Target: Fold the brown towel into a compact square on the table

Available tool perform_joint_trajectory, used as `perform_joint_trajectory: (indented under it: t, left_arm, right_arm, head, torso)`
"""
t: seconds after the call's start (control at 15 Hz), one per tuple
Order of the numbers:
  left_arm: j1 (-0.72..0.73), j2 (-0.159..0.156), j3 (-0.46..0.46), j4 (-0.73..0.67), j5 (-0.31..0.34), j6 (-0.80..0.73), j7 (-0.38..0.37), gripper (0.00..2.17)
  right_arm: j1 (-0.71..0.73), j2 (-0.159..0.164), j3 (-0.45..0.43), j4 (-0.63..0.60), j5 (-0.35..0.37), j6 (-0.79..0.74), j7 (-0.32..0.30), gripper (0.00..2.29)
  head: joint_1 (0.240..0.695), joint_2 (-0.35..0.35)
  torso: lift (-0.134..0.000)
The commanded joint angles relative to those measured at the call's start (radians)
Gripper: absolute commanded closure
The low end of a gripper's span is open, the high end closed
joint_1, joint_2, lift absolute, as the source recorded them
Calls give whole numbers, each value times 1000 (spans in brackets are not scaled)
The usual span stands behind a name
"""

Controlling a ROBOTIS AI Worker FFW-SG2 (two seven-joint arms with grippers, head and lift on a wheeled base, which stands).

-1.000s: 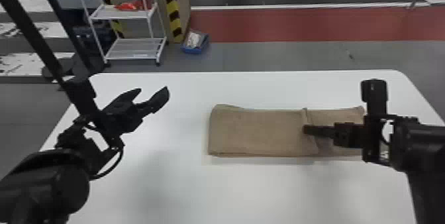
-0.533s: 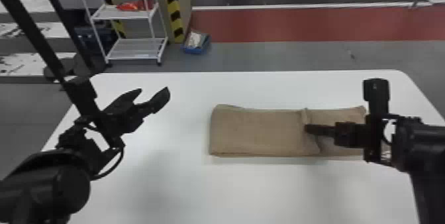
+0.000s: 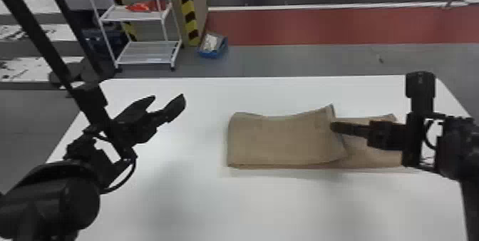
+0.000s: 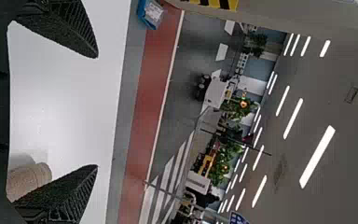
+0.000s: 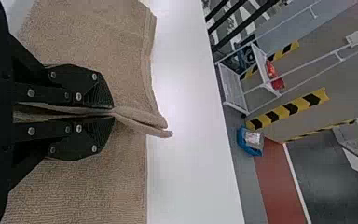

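At the left, the black left end effector (image 3: 167, 98) hangs over the smooth white worktop (image 3: 199, 204), its two flat fingers spread wide apart with nothing between them. Behind it, past the far edge, stands a white metal rack with two shelves (image 3: 146, 53), a red item (image 3: 139, 7) lying on the upper one. Just to the right of the rack, a small blue box (image 3: 212, 53) sits on the grey floor.

Right of centre on the worktop lies the brown cloth towel (image 3: 281, 140) — a long folded strip, its left end a neat fold, its upper layer lifted toward the right. The lower layer runs on beneath the black right end effector (image 3: 335, 127), which is closed on the upper layer — the right wrist view shows the pinched cloth poking out beyond the fingertips.
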Motion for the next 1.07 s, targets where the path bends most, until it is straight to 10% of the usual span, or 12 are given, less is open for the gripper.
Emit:
perform_joint_trajectory:
  t: [0.0, 0.53, 1.0]
  left_arm:
    - [0, 0, 2, -5, 0, 6, 0, 39]
    - [-2, 0, -9, -9, -9, 16, 6, 39]
    - [0, -2, -17, -20, -12, 28, 11, 39]
  right_arm:
    - [-12, 1, -41, -27, -1, 31, 16, 1025]
    - [-17, -101, -291, -98, -83, 126, 83, 1025]
    - [-18, -124, -343, -81, -107, 123, 88, 1025]
  head:
    - [695, 85]
    - [695, -10]
    - [695, -87]
  torso:
    - [-124]
    - [-124]
    - [-124]
